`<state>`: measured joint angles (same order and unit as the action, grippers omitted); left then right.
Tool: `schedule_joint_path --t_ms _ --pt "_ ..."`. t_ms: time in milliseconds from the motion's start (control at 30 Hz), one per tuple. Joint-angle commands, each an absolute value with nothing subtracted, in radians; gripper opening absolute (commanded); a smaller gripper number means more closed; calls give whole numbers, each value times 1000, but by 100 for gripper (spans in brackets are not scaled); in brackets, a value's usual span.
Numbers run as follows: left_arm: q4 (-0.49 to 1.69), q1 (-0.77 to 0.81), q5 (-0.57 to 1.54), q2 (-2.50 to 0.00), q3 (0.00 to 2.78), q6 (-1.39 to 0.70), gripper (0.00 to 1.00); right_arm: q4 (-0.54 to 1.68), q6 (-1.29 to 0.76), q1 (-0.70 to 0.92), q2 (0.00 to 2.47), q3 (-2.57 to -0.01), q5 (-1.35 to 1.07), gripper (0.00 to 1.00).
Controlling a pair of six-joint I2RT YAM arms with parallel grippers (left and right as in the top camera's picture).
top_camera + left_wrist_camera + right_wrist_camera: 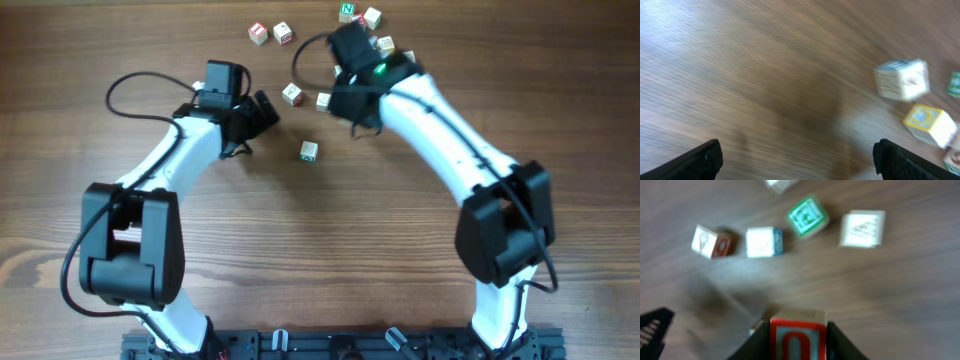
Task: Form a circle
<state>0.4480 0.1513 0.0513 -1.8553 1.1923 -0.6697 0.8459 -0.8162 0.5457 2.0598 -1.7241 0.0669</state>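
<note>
Right wrist: we see right jaws gripping a red-faced cube (798, 335), letter unclear; green N cube (347, 10) beyond; left jaws gape.

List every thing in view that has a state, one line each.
Left jaws: wide open, empty.
Red-letter cube: clamped between the right jaws.
Right jaws: closed on the red-letter cube.
Green-faced cube: loose on the table, untouched.
Lone cube: loose, apart from the rest.
Circle: no ring formed.
</note>
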Motion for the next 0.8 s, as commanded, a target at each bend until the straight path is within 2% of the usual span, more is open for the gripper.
schedule_joint_path --t_ms 0,67,167,400,433,500,567,633,700,767 --pt "464 107 56 -1861 1185 -727 100 715 -906 591 2088 -1592 54 31" --pt "464 107 56 -1861 1185 -727 100 587 -938 596 2089 -1492 54 31" --pt "464 107 56 -1861 1185 -727 100 510 -949 595 2089 -1421 87 32" --pt "460 107 56 -1861 1185 -727 100 505 -943 590 2089 -1414 160 31" --pt "460 107 56 -1861 1185 -727 100 508 -943 590 2089 -1414 160 34" --pt "457 107 56 -1861 1185 -727 100 508 -929 589 2089 -1415 165 49" --pt "457 107 56 -1861 1185 -727 100 527 -884 585 2083 -1443 159 76" --pt "456 107 56 -1861 1185 -727 100 595 -862 582 2061 -1504 159 91" --pt "452 109 56 -1861 1185 -734 100 651 -828 580 2014 -1567 186 97" --pt "450 114 56 -1861 1185 -742 100 646 -756 579 1974 -1599 218 99"
